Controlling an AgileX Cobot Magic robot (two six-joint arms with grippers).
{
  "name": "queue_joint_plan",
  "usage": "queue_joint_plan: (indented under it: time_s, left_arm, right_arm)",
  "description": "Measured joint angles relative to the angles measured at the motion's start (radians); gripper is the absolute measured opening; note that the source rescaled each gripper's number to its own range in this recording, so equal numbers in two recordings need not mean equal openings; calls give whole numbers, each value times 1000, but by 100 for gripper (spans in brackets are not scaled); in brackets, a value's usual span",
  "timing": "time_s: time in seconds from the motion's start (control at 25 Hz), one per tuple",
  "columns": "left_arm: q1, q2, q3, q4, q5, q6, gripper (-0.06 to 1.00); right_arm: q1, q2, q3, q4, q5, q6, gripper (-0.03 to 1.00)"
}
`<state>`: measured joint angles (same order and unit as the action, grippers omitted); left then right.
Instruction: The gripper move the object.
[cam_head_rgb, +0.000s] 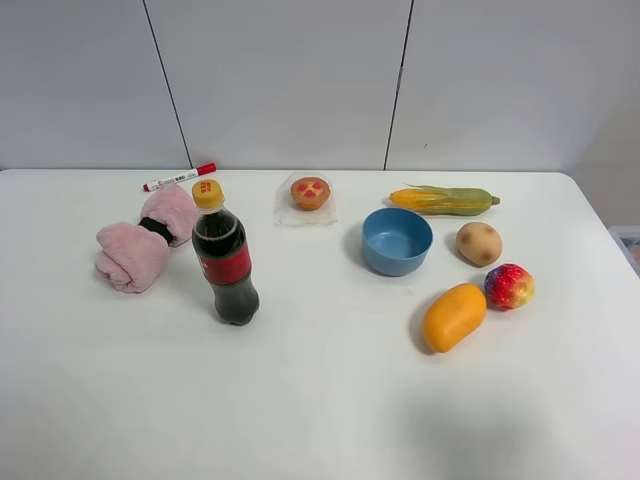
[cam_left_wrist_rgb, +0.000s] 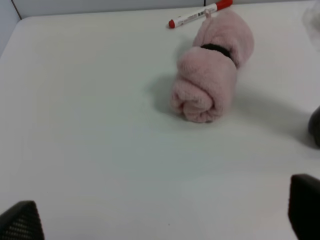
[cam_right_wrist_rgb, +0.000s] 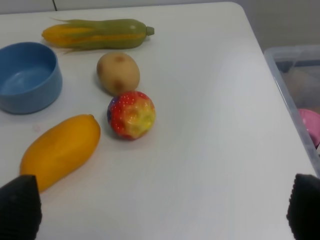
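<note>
Overhead, a plain white table (cam_head_rgb: 320, 400) runs back to a pale grey panelled wall (cam_head_rgb: 280, 80) with dark seams. On its right side the small tan potato-like ball (cam_head_rgb: 479, 243) lies just beside the round blue bowl (cam_head_rgb: 397, 241) — between the corn cob (cam_head_rgb: 444, 200) and the red-yellow strawberry (cam_head_rgb: 509, 286). Both grippers — left (cam_left_wrist_rgb: 160, 220) and right (cam_right_wrist_rgb: 160, 212) — stand wide apart, holding nothing.
</note>
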<state>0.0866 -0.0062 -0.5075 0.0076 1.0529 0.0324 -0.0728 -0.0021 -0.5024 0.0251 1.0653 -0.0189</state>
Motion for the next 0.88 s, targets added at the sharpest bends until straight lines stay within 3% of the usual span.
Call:
queue_joint_plan:
  time_s: [0.88]
  left_arm:
    - [0,0,0,0,0,0,100]
  right_arm:
    - [0,0,5,-16,0,19,100]
